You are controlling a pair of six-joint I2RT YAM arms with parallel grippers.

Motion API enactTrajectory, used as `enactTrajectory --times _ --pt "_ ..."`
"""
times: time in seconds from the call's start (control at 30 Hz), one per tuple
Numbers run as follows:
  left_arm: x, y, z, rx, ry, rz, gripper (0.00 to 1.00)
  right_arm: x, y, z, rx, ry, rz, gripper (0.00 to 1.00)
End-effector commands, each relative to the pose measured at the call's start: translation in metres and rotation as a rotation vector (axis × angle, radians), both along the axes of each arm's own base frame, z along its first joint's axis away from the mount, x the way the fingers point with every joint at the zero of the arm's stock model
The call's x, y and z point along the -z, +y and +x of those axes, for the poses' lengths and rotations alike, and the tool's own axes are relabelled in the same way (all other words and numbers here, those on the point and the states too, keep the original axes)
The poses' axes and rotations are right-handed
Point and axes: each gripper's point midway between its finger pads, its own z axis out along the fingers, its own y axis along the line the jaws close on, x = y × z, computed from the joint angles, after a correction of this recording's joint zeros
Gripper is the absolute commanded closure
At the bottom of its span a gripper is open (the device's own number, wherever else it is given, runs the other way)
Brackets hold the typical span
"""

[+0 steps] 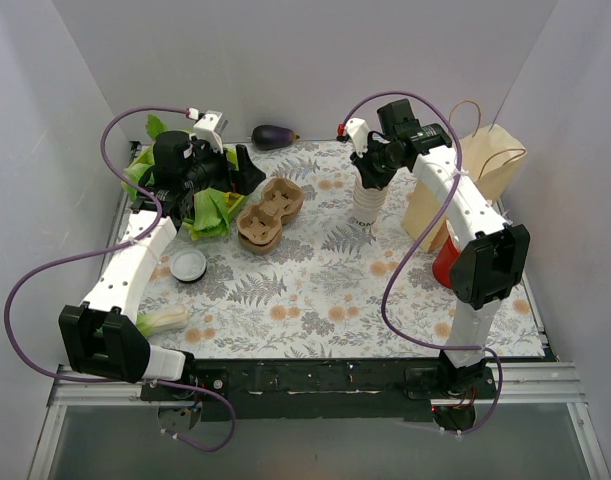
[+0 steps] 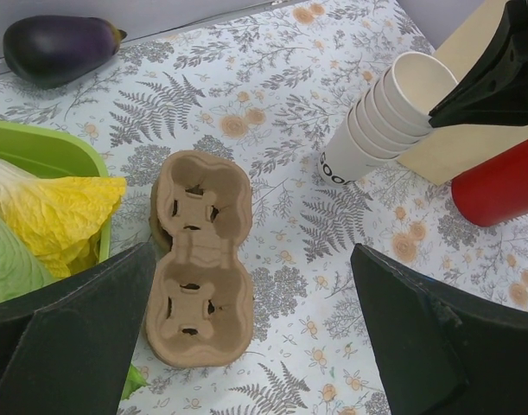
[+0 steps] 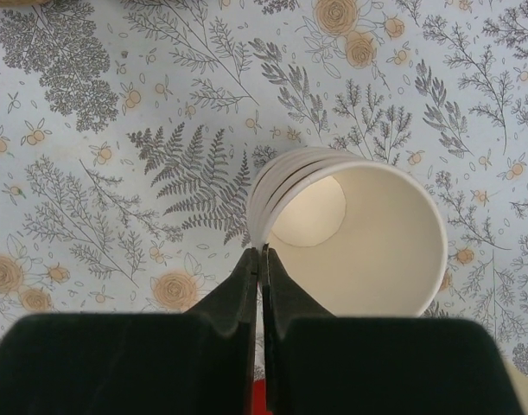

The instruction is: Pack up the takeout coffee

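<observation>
No lidded cream-white cup shows in any view; the takeout coffee is out of view. A stack of lidless cream cups (image 1: 366, 205) stands mid-table and leans; it also shows in the left wrist view (image 2: 376, 130) and the right wrist view (image 3: 359, 242). My right gripper (image 1: 370, 180) (image 3: 262, 252) is shut, pinching the near rim of the top cup of the stack. A brown two-cup cardboard carrier (image 1: 270, 215) (image 2: 199, 259) lies left of the stack. My left gripper (image 1: 223, 178) (image 2: 255, 346) is wide open and empty above the carrier's left side. A white lid (image 1: 188, 265) lies on the cloth.
A beige paper bag (image 1: 480, 165) (image 2: 445, 151) stands at the right with a red cup (image 1: 445, 262) (image 2: 501, 186) in front of it. A green bin of lettuce (image 1: 210, 215) (image 2: 47, 151) sits at the left. An eggplant (image 1: 275, 134) (image 2: 60, 47) lies at the back. A pale vegetable (image 1: 165, 320) lies near the front left.
</observation>
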Motion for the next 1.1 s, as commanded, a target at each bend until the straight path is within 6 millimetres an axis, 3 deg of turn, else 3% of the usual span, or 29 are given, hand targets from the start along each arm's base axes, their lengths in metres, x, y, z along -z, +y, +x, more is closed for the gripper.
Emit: enactTrajectory --times 0.0,0.27,0.37,0.43,0.57,0.9,1.07 --pt "0.001 -0.006 0.0 0.033 0.011 -0.029 0.02 -0.032 -0.003 0.003 -0.003 -0.065 0.019 0.99" --pt "0.004 -0.027 0.004 0.125 0.06 -0.114 0.04 -0.061 -0.014 0.009 0.019 -0.239 0.018 0.99" --pt "0.008 -0.031 0.009 0.127 0.078 -0.136 0.04 -0.056 -0.018 0.01 0.03 -0.252 -0.002 0.99" --pt "0.008 -0.039 0.01 0.148 0.098 -0.166 0.04 -0.059 -0.019 0.013 0.038 -0.269 -0.001 0.99" --pt "0.012 -0.066 0.012 0.21 0.143 -0.21 0.05 -0.084 -0.017 0.012 0.031 -0.375 0.048 0.99" --pt "0.023 -0.107 0.03 0.271 0.19 -0.258 0.05 -0.07 -0.019 0.007 -0.012 -0.466 -0.019 0.99" --pt "0.021 -0.143 0.037 0.336 0.228 -0.329 0.03 -0.063 -0.013 0.007 -0.004 -0.417 0.014 0.99"
